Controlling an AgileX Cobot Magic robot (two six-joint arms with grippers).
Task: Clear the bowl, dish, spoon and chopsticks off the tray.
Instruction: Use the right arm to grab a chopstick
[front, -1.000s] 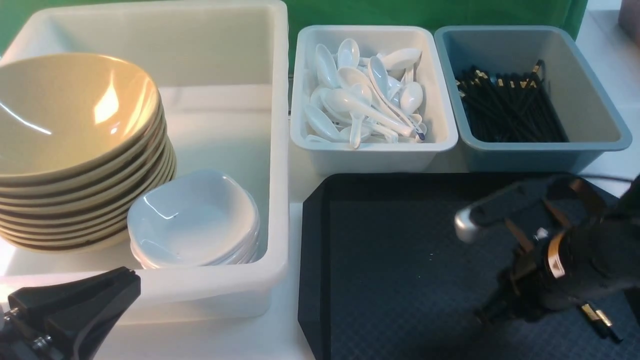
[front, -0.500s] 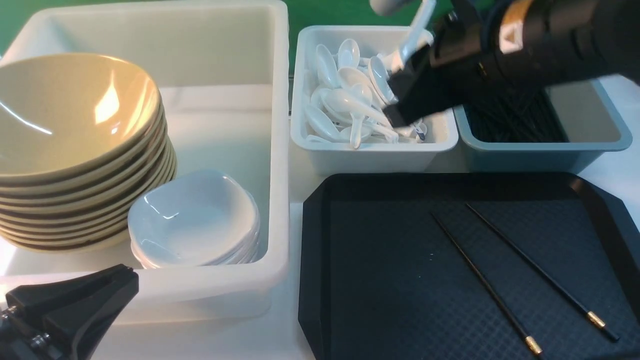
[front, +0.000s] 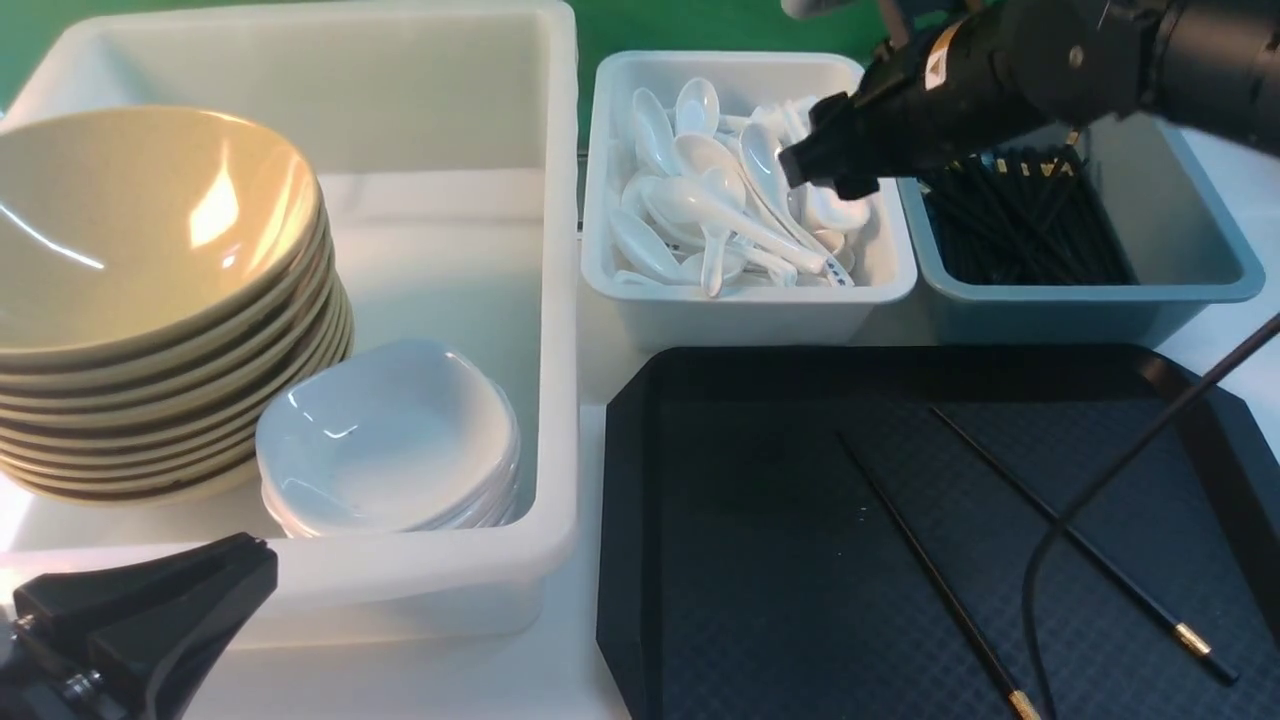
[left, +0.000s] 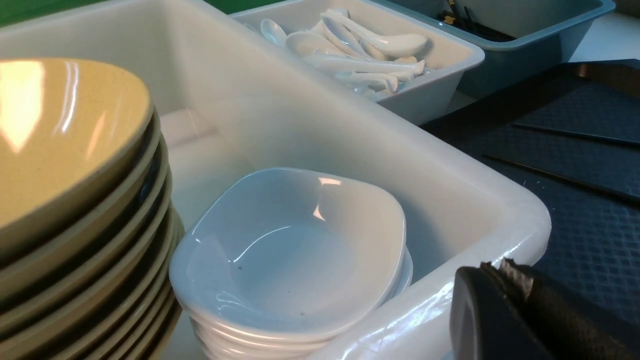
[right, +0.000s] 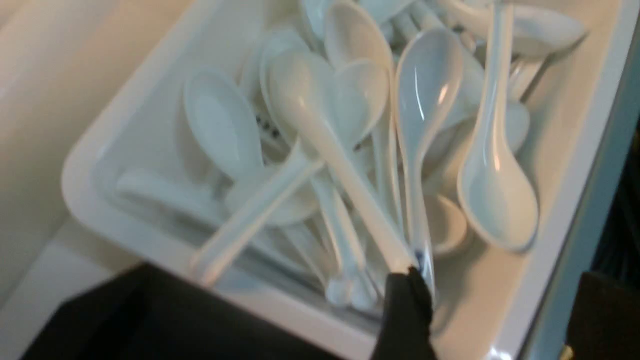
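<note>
On the black tray (front: 760, 560) lie only the two black chopsticks (front: 930, 570), side by side and apart, gold bands toward me. My right gripper (front: 825, 175) hovers open over the white bin of spoons (front: 700, 205). Its fingers (right: 405, 310) stand wide apart with nothing between them; a white spoon (right: 495, 190) lies loose just below. The bowl (front: 130, 230) tops a stack in the white tub, and the dish (front: 385, 440) tops a stack beside it. My left gripper (front: 250, 560) rests shut and empty by the tub's near rim (left: 495, 272).
The white tub (front: 555, 300) fills the left. The spoon bin (front: 745, 310) and a grey-blue bin (front: 1180, 200) of black chopsticks stand behind the tray. A black cable (front: 1100, 490) from the right arm hangs across the tray's right side.
The right arm went from the tray's right side to above the spoon bin carrying a white spoon. Its jaws have since opened and the spoon has dropped among the others. One chopstick shifted slightly.
</note>
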